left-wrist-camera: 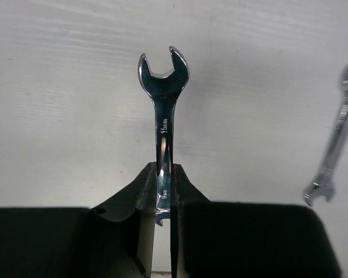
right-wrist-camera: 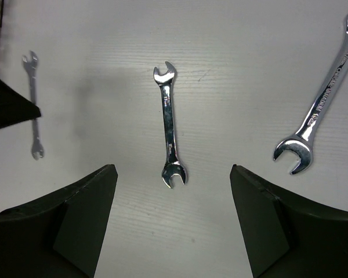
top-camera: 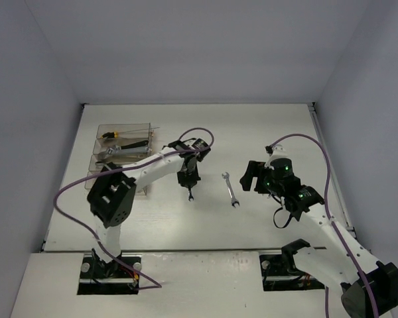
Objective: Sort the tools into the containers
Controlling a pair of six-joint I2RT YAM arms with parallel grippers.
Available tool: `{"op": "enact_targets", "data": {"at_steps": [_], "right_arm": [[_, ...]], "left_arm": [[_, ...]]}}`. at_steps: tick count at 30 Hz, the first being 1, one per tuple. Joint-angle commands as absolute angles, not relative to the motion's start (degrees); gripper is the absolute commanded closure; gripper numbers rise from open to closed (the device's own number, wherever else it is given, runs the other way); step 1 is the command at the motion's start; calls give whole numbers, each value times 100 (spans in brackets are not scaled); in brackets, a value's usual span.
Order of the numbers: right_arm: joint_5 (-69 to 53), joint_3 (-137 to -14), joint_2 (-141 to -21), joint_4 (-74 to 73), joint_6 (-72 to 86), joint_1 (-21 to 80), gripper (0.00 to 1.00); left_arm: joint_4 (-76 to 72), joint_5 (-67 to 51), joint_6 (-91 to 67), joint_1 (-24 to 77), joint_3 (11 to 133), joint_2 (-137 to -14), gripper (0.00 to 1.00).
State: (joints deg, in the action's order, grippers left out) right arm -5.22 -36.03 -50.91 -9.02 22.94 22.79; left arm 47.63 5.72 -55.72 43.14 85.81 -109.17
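My left gripper (top-camera: 189, 179) is shut on a small silver wrench (left-wrist-camera: 163, 116), gripped by one end, with its open end sticking out past the fingertips (left-wrist-camera: 145, 185). It shows in the top view (top-camera: 190, 194) right of the containers. A second silver wrench (top-camera: 231, 189) lies flat on the table between the arms, seen too in the left wrist view (left-wrist-camera: 335, 139) and the right wrist view (right-wrist-camera: 170, 133). My right gripper (right-wrist-camera: 173, 220) is open and empty, just short of that wrench. The clear containers (top-camera: 144, 127) at the left hold several tools.
A larger silver wrench (right-wrist-camera: 322, 98) lies to the right of the middle one in the right wrist view; I cannot find it in the top view. The bins hold a yellow-handled rod (top-camera: 110, 134), a black-handled tool (top-camera: 136, 142) and silver wrenches (top-camera: 109, 156).
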Motion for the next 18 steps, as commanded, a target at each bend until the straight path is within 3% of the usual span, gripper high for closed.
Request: {"op": "enact_targets", "data": {"at_steps": [1, 10, 18], "right_arm": [[-598, -3762, -5210, -721, 2314, 2232, 24], [-682, -4009, -5421, -729, 2355, 2224, 24], [-710, -4056, -5538, -729, 2347, 2215, 23]], "left_arm": [[4834, 1048, -6147, 4006, 8548, -9533, 100], [4819, 1341, -7046, 2520, 7277, -7927, 100], [4644, 1200, -7147, 1017, 6677, -7624, 100]]}}
